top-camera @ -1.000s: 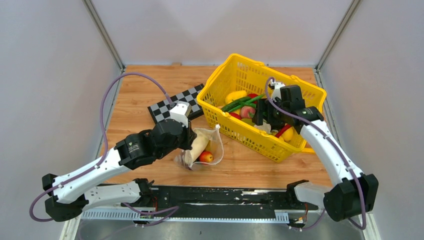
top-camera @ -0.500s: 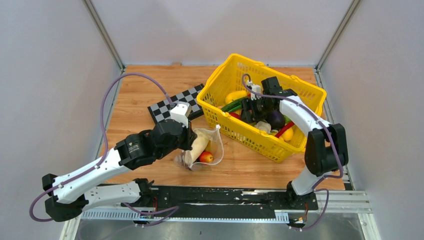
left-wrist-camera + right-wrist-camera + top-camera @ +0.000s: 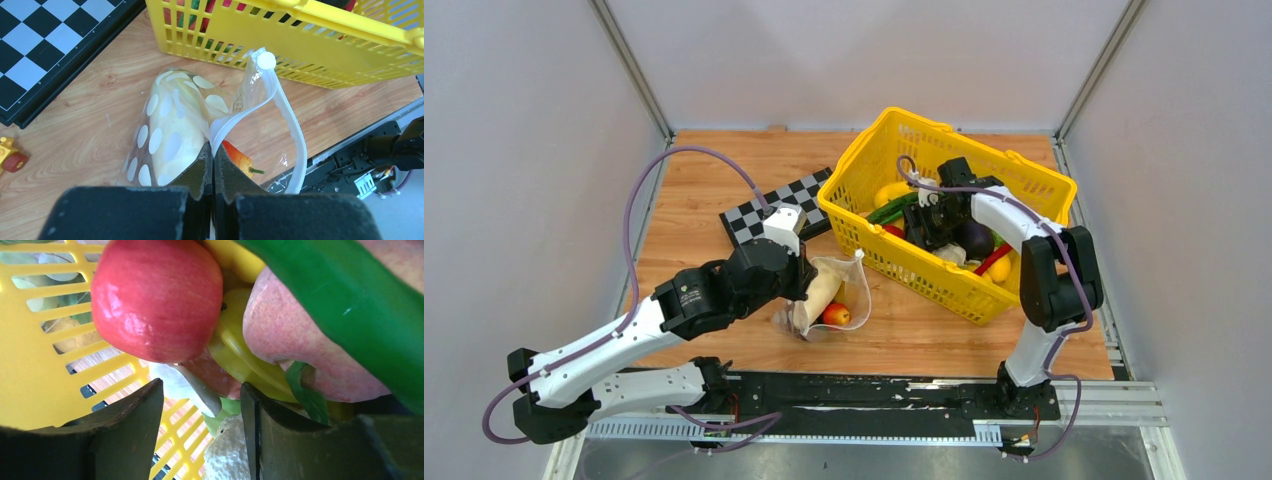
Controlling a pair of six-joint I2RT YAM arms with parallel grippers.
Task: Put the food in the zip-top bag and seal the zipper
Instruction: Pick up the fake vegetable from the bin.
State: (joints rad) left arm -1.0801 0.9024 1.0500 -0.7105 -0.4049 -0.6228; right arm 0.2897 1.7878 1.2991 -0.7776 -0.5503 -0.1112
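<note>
Since a second earlier, the right arm had folded its elbow up and carried the right gripper [image 3: 927, 222] leftward inside the yellow basket [image 3: 864, 165], while the left arm had stayed put. On the wooden table [image 3: 714, 170] the basket stood at the back right, with the checkerboard [image 3: 754, 215] just to its left. The zip-top bag [image 3: 235, 100] lay in front of the basket, near its front wall, with its mouth gaping. The left gripper [image 3: 212, 167] was pinched tight on the bag's mouth edge. The right gripper's jaws stood partly apart with nothing gripped, just below a red apple [image 3: 157, 297] and beside a pink peach [image 3: 310, 340] and a green vegetable [image 3: 350, 295]. Inside the bag lay the long cream-white vegetable [image 3: 175, 145] and an orange-red fruit [image 3: 239, 159]. The zipper [image 3: 292, 132] curved unsealed along the mouth.
</note>
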